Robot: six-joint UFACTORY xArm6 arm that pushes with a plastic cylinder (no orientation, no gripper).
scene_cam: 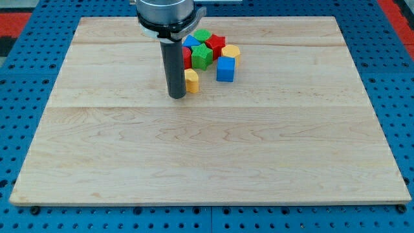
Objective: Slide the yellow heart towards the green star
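Yellow heart (191,81), upper centre of frame: orientation unreadable. My tip (176,96) touches its left side; no fingers. Green star (202,56) near, up-right

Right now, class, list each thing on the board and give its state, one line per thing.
My tip: on the board, beside the yellow heart's left.
Yellow heart: apart from the cluster, below it.
Green star: in the cluster, unmoved.
Blue cube: at the cluster's lower right.
Yellow block: on the cluster's right.
Red block: inside the cluster.
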